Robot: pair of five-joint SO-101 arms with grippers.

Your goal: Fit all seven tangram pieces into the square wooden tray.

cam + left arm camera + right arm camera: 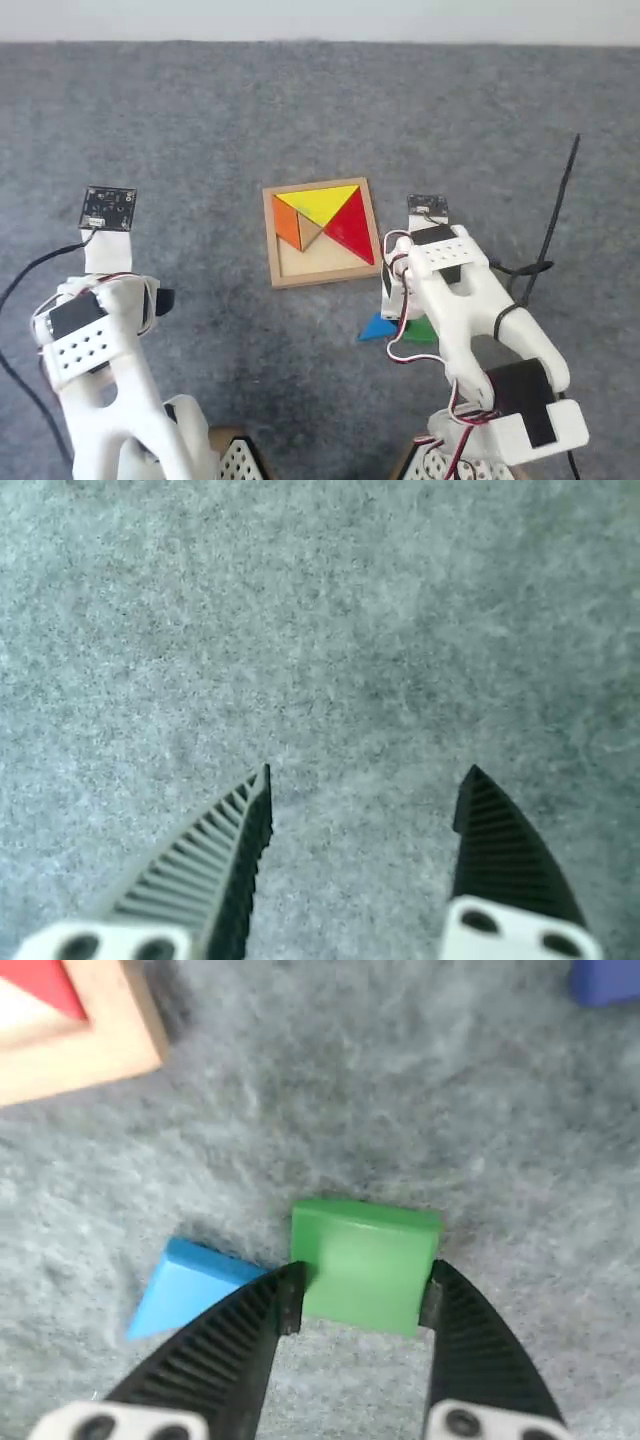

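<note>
Pinched by opposite edges in the right hand (360, 1298), near the square wooden tray (325, 277): green square (365, 1260), touching a light blue triangle (185, 1295). In the tray: yellow triangle (318, 205), red triangle (350, 228), orange piece (287, 230), small tan triangle (310, 236). Left hand (365, 770) spread over grey worktop (200, 150).

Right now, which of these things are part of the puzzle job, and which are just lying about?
Part of the job: wooden tray holding yellow piece, red piece, orange piece; green square in the right gripper; light blue triangle; dark blue piece.
Just lying about: black cable; grey carpet.
</note>
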